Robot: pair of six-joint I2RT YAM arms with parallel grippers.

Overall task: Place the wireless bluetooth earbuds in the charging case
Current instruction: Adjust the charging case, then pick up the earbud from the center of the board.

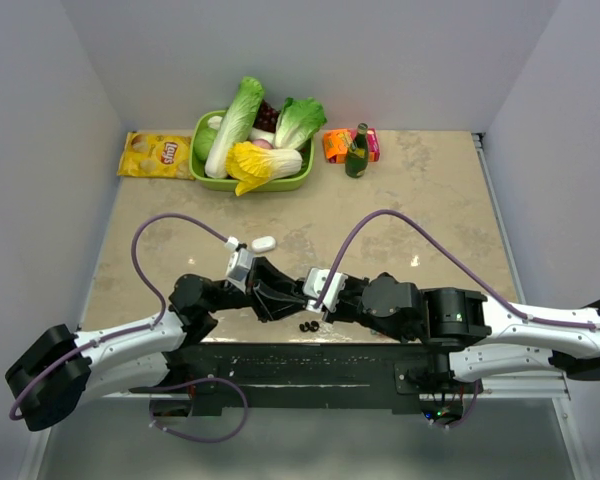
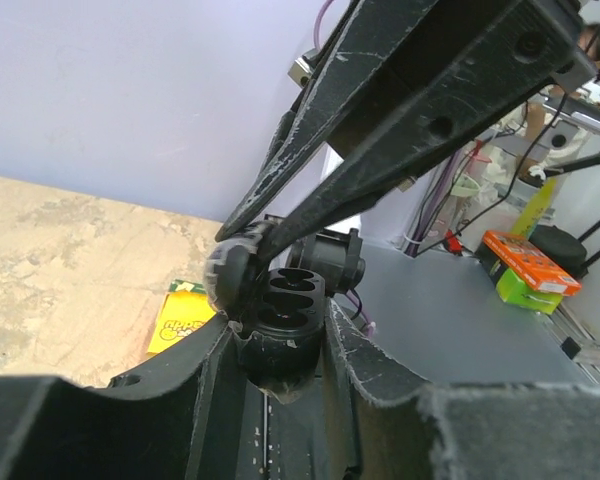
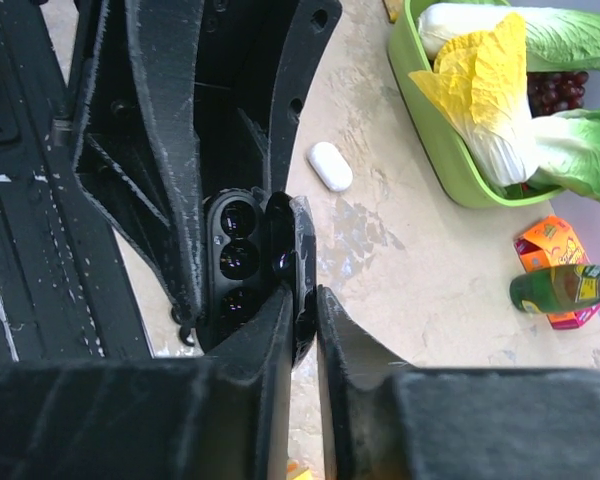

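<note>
Earbuds [image 1: 308, 326] lie on the table [image 1: 430, 200] at lower centre of the frame, just beside the open case [image 3: 235, 260] my left fingers [image 2: 200, 400] and right fingers [image 3: 352, 345] both pinch.

Glossy black on the charging case [image 3: 235, 265], and the same black on the tiny earbuds [image 1: 309, 326]. Plain white on the small oval case [image 3: 330, 166]. Beige with brownish marbling on the table [image 1: 410, 200]. Lime green on the basket [image 3: 430, 130]; yellow with a red logo on the chip bag [image 1: 155, 155]; dark green on the bottle [image 1: 357, 155]; purple on the cables [image 1: 145, 235].
</note>
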